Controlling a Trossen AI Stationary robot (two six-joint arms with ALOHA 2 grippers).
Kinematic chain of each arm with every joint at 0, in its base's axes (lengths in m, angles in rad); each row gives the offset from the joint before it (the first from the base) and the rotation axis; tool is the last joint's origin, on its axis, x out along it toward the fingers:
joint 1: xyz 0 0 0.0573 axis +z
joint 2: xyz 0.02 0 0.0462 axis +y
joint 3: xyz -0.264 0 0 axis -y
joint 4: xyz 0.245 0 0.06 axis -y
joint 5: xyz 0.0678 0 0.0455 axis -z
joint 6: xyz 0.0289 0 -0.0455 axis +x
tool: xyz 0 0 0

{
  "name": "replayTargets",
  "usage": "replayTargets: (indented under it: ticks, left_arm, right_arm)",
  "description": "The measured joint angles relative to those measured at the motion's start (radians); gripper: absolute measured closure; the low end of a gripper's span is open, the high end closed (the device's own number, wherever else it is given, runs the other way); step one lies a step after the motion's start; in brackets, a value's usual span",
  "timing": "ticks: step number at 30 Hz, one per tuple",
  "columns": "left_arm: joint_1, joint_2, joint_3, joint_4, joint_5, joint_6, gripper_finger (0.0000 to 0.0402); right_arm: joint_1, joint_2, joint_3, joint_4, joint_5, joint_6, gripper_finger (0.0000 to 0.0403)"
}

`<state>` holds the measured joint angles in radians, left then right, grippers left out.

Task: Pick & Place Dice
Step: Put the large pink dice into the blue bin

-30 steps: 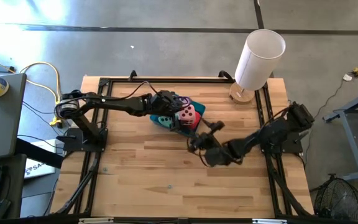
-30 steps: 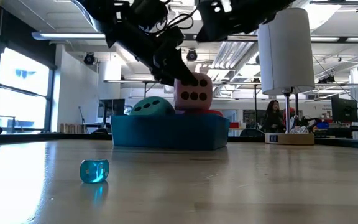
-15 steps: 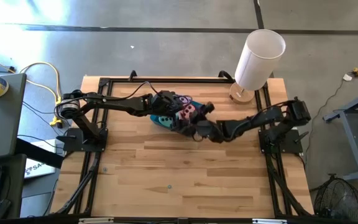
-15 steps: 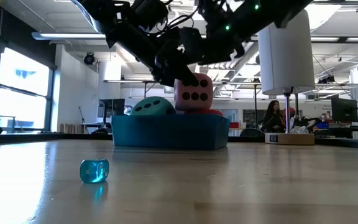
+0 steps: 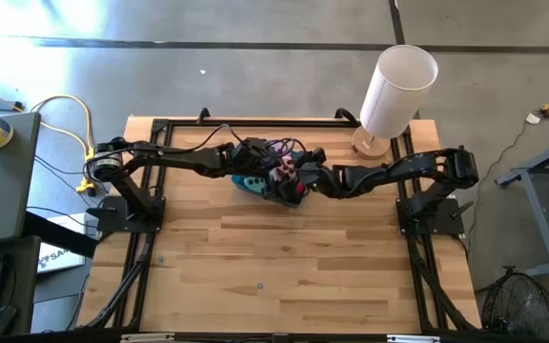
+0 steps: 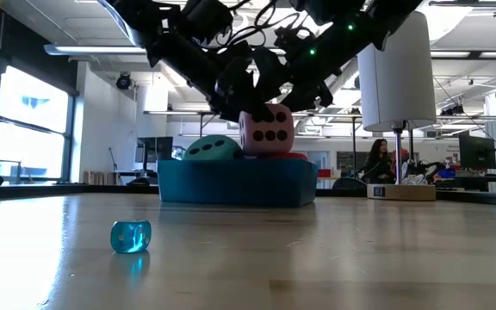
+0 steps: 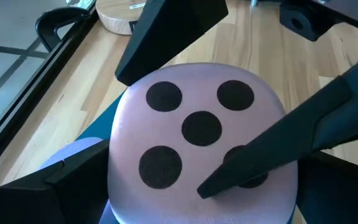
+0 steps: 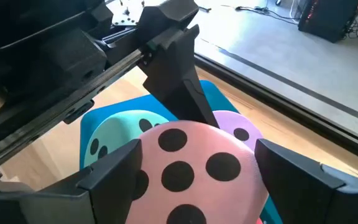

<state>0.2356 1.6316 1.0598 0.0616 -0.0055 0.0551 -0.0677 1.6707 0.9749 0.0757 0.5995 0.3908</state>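
Note:
A teal tray point(image 5: 244, 184) sits at the table's far middle. In it are a mint die point(image 6: 212, 148), a red die point(image 6: 289, 156) and a lilac die point(image 8: 238, 127). A pink die point(image 6: 268, 131) rests on top of them. My left gripper point(image 5: 273, 162) reaches in from the left and stands open over the pink die point(image 7: 197, 130), one finger on either side. My right gripper point(image 5: 298, 176) comes from the right, also open. Its fingers point(image 8: 114, 168) stand at the two other sides of the pink die point(image 8: 191, 155). My left gripper straddles the pink die from above and from the left, slanting down. I cannot tell whether its fingers point(image 7: 73, 180) touch the die's sides. My right gripper straddles the same die, slanting down from the right. The die fills the gap between its fingers, but I cannot tell whether they touch it.
A tall white cylinder point(image 5: 398, 86) on a round wooden base stands at the far right corner. A small clear teal die point(image 6: 131, 236) lies on bare wood toward the near edge. A black frame runs around the table's edges.
My right gripper has swung from the table's middle toward the far edge and the tray. Its wrist rolled on the way, and its fingers now stand around the pink die. The gap between its fingers looks the same. My left gripper and the dice have kept still.

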Motion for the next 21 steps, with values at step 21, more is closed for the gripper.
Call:
replayTargets:
  ticks: [21]
  left_arm:
    - [-0.037, -0.072, -0.005, 0.008, -0.119, 0.059, 0.0002]
  right_arm:
    - [-0.005, 0.002, -0.001, -0.031, -0.02, 0.048, 0.0098]
